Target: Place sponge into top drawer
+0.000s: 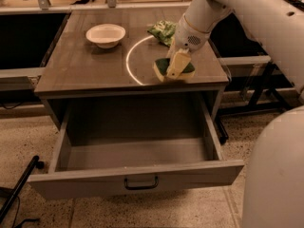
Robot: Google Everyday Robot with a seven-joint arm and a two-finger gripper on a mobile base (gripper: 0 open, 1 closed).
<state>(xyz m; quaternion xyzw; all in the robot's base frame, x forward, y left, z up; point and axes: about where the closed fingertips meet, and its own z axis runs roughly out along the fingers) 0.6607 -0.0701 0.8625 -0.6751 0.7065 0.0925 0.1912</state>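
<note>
Camera view looks down on my gripper (176, 64) at the front right part of the grey cabinet top (80, 72). My fingers are closed on the sponge (187, 69), one pale finger (175, 65) lying across its dark green face, with yellow foam showing underneath. I cannot tell whether the sponge is touching the wood or is just above it. The sponge sits close to the top's front edge, directly behind the top drawer (85, 184), which is pulled fully out, its dark handle (141, 183) facing front. A white bowl (106, 34) and a green snack bag (163, 30) lie farther back.
</note>
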